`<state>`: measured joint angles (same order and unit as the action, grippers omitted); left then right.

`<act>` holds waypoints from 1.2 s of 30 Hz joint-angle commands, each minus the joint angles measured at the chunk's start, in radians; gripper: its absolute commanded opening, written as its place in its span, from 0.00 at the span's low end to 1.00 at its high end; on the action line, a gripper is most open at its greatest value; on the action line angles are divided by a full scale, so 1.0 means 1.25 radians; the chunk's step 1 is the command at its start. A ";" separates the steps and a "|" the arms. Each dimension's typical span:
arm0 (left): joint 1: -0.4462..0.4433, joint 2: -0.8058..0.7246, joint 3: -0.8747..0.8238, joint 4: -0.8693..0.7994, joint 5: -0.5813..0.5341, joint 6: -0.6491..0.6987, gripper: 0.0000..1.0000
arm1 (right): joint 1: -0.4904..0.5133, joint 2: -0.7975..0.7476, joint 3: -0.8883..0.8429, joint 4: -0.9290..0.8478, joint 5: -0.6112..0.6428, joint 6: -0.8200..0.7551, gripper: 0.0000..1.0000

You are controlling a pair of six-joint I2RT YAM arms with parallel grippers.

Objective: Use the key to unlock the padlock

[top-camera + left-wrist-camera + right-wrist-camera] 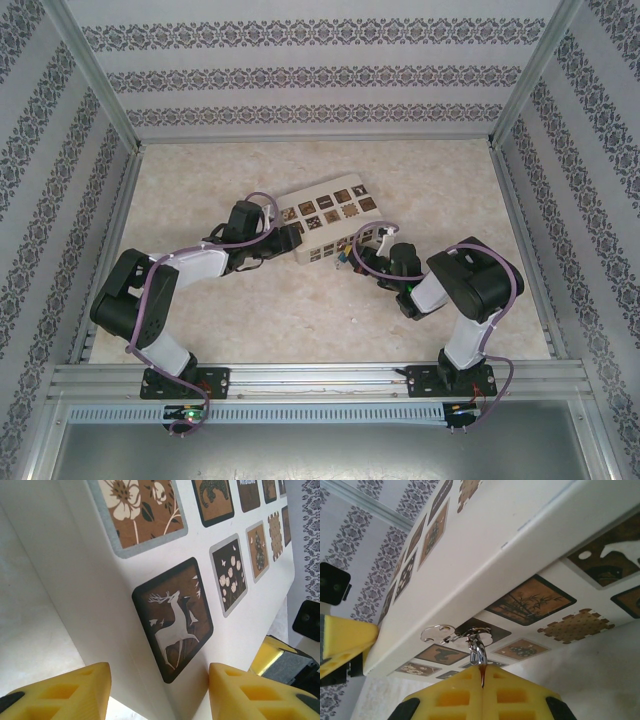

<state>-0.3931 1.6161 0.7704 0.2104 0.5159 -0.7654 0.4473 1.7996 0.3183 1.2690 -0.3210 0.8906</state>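
Observation:
The white box with brown tiles (325, 222) lies at the table's middle. My left gripper (292, 240) straddles the box's left corner (125, 645). Its yellow fingers (75, 690) press the box's two faces, so it is shut on the box. My right gripper (482, 672) is at the box's front right (372, 252) with its fingers pressed together. Shiny metal keys on a ring hang from the fingertips in front of the box. The keys' chrome heads show.
Patterned walls and aluminium posts (95, 80) enclose the beige table (300, 320). The right arm's elbow (475, 280) bulks at the right. The other gripper's yellow finger shows at the edge of each wrist view (280, 660) (345, 635).

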 commanded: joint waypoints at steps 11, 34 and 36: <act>-0.032 -0.013 -0.051 -0.063 -0.026 -0.035 0.54 | 0.016 0.040 0.015 0.092 0.094 0.086 0.00; -0.047 -0.057 -0.081 -0.039 -0.029 -0.067 0.58 | -0.021 0.047 0.076 0.086 0.167 0.121 0.00; -0.045 -0.068 -0.078 -0.045 -0.033 -0.065 0.60 | -0.028 0.036 0.070 0.081 0.164 0.111 0.00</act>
<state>-0.4332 1.5555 0.6960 0.2394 0.4950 -0.8463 0.4263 1.8488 0.4042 1.3289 -0.1402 1.0477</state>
